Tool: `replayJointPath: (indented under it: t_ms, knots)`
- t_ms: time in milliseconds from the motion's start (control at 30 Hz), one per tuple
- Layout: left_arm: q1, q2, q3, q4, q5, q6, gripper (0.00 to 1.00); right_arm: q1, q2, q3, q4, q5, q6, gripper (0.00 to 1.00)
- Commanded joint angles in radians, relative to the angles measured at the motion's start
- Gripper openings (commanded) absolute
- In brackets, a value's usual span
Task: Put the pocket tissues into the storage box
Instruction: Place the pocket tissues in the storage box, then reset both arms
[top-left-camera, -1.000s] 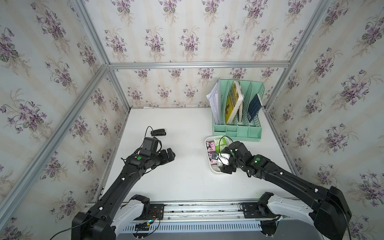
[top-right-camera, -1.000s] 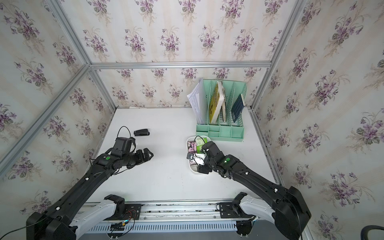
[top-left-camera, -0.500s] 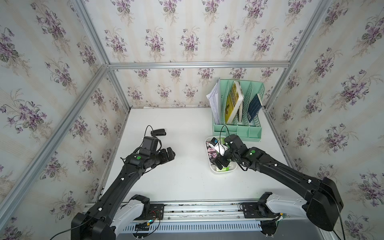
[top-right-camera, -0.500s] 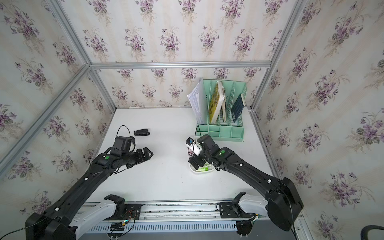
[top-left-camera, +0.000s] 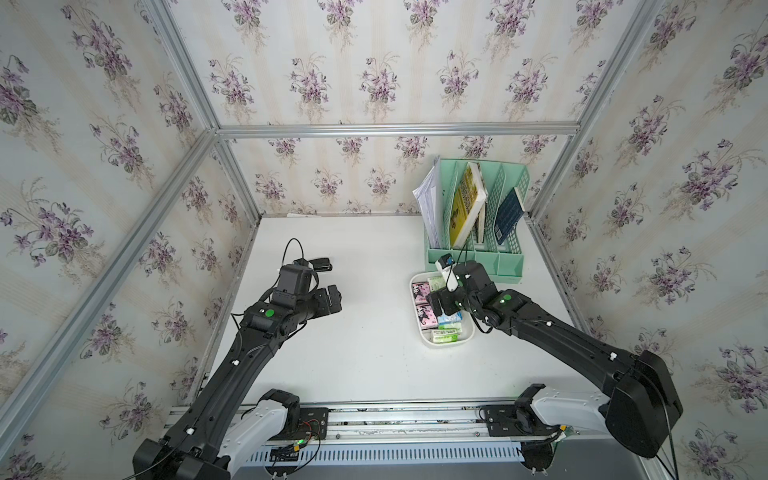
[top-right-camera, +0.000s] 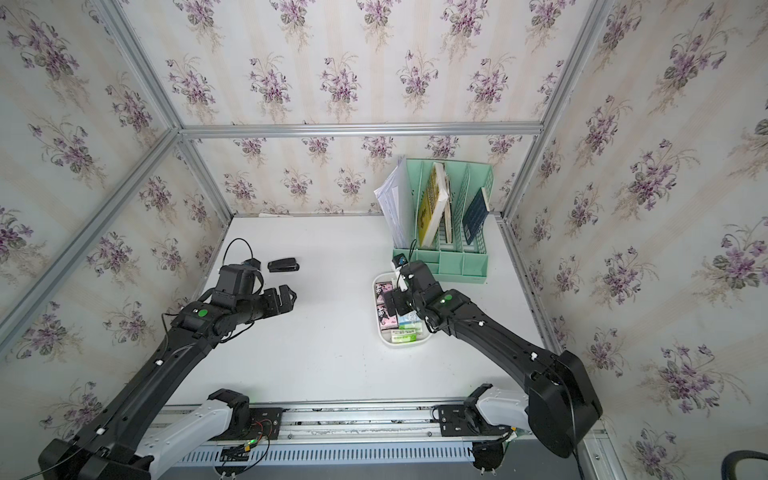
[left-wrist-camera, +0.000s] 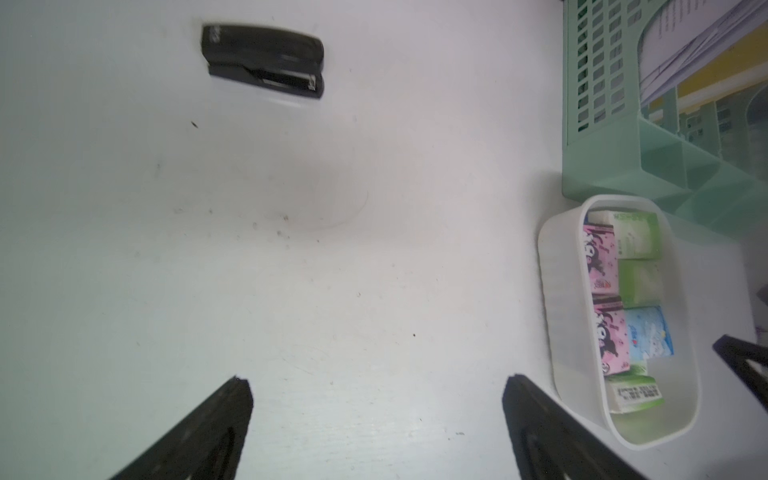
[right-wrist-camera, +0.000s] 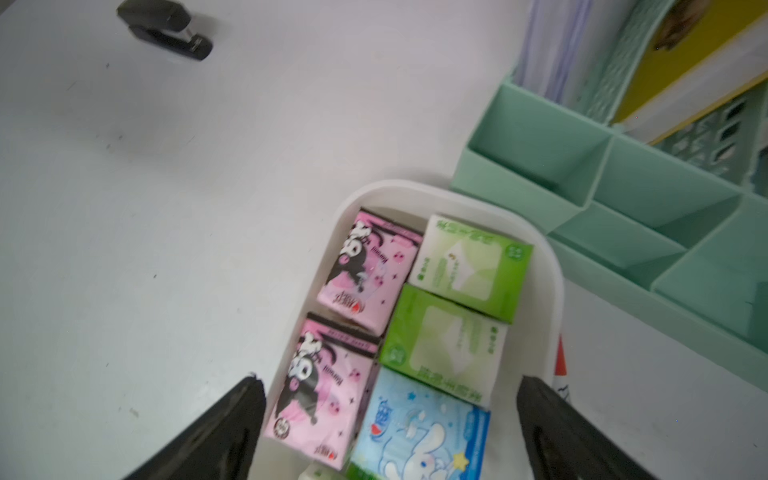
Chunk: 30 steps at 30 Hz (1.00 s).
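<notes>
Note the right tool (right-wrist-camera: 390, 381) above the box (right-wrist-camera: 415, 189): spread wide, gripping nothing. Same with the left tool (left-wrist-camera: 377, 380): wide open, empty, over bare worktop (left-wrist-camera: 291, 249), well apart from the box. Find the packs (right-wrist-camera: 449, 349) inside the box, pink in one row, green and blue alongside; none seen loose on the worktop. Likely the letting-go step, so raise the right tool straight up, keeping it wide, to avoid dragging a soft pack out or snagging the rim. Steer clear of the organizer (right-wrist-camera: 623, 199) just beside the box. Leave the stapler (left-wrist-camera: 264, 60) alone; no part of this.
</notes>
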Motion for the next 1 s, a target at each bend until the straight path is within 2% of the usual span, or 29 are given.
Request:
replayJointPath:
  t_ms: [0, 100, 233, 433, 567, 700, 767, 833, 900, 967]
  knots:
    - [0.004, 0.002, 0.019, 0.108, -0.224, 0.188, 0.99, -0.053, 0.003, 0.030, 0.063, 0.042, 0.030, 0.99]
    - [0.009, 0.015, -0.026, 0.274, -0.362, 0.296, 0.99, -0.143, -0.002, 0.057, 0.080, 0.040, 0.025, 0.99]
    - [0.029, 0.054, -0.122, 0.475, -0.433, 0.440, 0.99, -0.235, 0.000, 0.079, 0.096, 0.027, 0.023, 1.00]
    - [0.080, 0.116, -0.294, 0.756, -0.467, 0.468, 0.99, -0.365, 0.027, 0.054, 0.162, 0.050, -0.005, 1.00]
    - [0.091, 0.189, -0.405, 1.035, -0.417, 0.501, 0.99, -0.463, 0.061, 0.027, 0.240, 0.037, 0.004, 1.00]
    - [0.092, 0.308, -0.459, 1.279, -0.420, 0.575, 0.99, -0.503, 0.088, -0.029, 0.363, 0.073, -0.017, 1.00]
    - [0.101, 0.354, -0.438, 1.267, -0.391, 0.572, 0.99, -0.517, 0.112, -0.054, 0.423, 0.083, -0.040, 1.00]
    - [0.100, 0.404, -0.465, 1.350, -0.345, 0.599, 0.99, -0.523, 0.149, -0.082, 0.487, 0.112, -0.073, 1.00]
    - [0.103, 0.463, -0.516, 1.481, -0.347, 0.605, 0.99, -0.538, 0.193, -0.101, 0.535, 0.147, -0.072, 1.00]
    - [0.136, 0.449, -0.523, 1.456, -0.281, 0.577, 0.99, -0.570, 0.227, -0.131, 0.597, 0.088, -0.047, 1.00]
